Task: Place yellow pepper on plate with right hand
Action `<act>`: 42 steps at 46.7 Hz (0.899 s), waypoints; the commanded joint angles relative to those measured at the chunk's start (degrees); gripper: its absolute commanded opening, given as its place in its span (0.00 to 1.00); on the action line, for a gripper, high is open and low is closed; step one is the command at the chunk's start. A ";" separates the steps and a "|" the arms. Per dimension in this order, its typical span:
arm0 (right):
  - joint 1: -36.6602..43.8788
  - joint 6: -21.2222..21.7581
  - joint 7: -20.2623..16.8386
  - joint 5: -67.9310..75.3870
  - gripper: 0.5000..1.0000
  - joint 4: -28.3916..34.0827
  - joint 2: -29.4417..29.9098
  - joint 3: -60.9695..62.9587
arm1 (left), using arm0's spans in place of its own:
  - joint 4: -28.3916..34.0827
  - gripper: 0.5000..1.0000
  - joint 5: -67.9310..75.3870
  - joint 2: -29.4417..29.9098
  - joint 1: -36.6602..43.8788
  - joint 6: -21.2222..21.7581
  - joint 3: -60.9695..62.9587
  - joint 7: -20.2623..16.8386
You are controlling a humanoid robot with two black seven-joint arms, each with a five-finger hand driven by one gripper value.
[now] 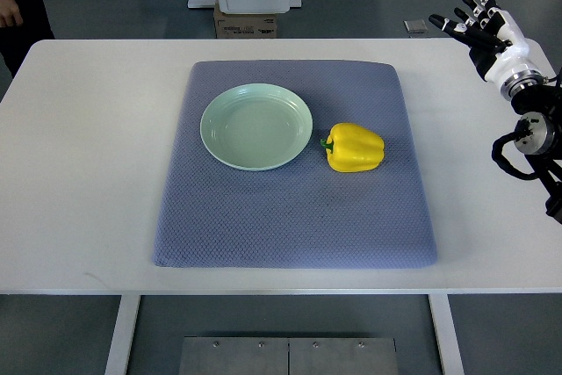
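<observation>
A yellow pepper (355, 147) with a green stem lies on its side on the blue-grey mat (290, 217), just right of a pale green plate (256, 126). The plate is bare. My right hand (470, 24) hovers at the far right of the table, well up and right of the pepper, fingers spread and holding nothing. Its arm comes in from the right edge. The left arm is out of the picture.
The mat lies on a white table (79, 173). Beyond the table's far edge stand a white machine base and a cardboard box (246, 24). A person's hand and dark sleeve (10, 15) show at the top left corner.
</observation>
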 commanded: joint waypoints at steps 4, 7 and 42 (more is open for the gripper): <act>0.18 0.00 -0.34 -0.09 1.00 0.00 -0.08 0.00 | 0.00 1.00 0.00 0.00 0.00 0.00 0.00 0.00; 0.27 0.00 -0.35 0.00 1.00 0.00 -0.08 0.00 | 0.00 1.00 0.00 0.00 0.00 0.00 0.00 0.00; 0.27 0.09 -0.43 0.00 1.00 -0.09 -0.79 -0.09 | 0.00 1.00 0.00 0.00 0.00 0.00 0.00 0.00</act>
